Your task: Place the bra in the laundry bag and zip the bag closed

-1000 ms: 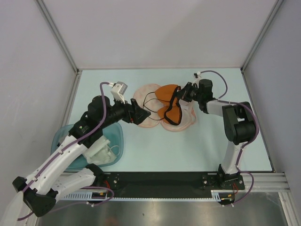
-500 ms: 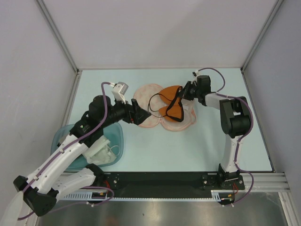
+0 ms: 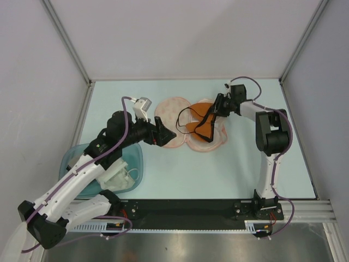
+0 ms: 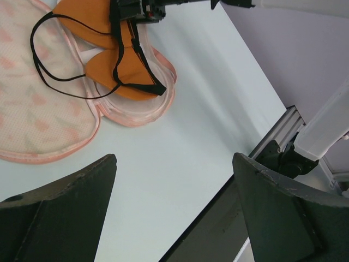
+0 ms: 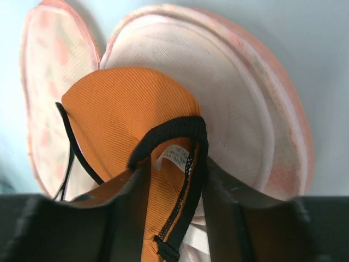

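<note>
The laundry bag (image 3: 172, 106) lies open like a clamshell in the middle of the table, pale lining up. The orange bra (image 3: 199, 117) rests folded over its right half (image 5: 245, 98), and a thin black strap loops onto the left half (image 4: 49, 125). My right gripper (image 3: 215, 112) is at the bra's far right end. Its fingers stand apart on either side of the black-trimmed band (image 5: 172, 169), which sits loosely folded between them. My left gripper (image 3: 166, 132) hovers wide open over the bag's left half, with only bare table between its fingers (image 4: 174, 158).
A translucent teal tub (image 3: 76, 158) holding a white garment (image 3: 117, 172) sits at the front left under my left arm. Grey walls enclose the table, and a black rail (image 3: 191, 210) runs along the near edge.
The right gripper's jaws have parted from shut, and it has moved down and a little to the right. The bra now lies more bunched on the bag's right half. My left gripper edged down.
</note>
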### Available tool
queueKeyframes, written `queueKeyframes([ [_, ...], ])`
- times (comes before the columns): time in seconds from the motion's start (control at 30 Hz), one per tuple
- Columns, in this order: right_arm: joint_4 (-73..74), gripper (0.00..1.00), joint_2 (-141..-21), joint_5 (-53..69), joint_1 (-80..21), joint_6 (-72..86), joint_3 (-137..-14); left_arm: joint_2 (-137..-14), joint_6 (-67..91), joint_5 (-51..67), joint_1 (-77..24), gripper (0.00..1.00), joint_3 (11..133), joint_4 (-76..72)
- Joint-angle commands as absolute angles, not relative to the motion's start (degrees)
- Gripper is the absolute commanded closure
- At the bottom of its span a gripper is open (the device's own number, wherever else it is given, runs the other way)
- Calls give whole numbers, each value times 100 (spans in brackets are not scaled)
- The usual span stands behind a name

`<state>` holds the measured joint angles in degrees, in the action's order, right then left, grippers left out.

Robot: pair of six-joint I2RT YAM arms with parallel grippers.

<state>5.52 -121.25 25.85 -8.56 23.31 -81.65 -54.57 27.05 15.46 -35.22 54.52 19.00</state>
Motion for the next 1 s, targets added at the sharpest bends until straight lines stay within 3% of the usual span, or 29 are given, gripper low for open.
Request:
queueKeyframes([
  [0.0,1669,48,-11823,2040,-940,1802,-8710,-5484,2848,1652,-3480,8,5335,1863],
  [0.27,3023,24,-11348,996,-967,1371,-9018,-5441,2900,1688,-3480,8,5256,1819],
  [0.47,2901,13,-10216,212,-1387,1274,-8008,-5317,2962,1635,-3480,8,5089,1767],
  [0.67,1900,11,-9257,588,-2458,784,-6848,-5230,3041,1652,-3480,8,4948,1723],
  [0.83,1126,11,-9342,1405,-2953,62,-6487,-5107,3172,1705,-3480,8,4869,1705],
  [0.97,1125,20,-9737,1082,-3155,-130,-6696,-4966,3217,1679,-3480,8,4816,1731],
])
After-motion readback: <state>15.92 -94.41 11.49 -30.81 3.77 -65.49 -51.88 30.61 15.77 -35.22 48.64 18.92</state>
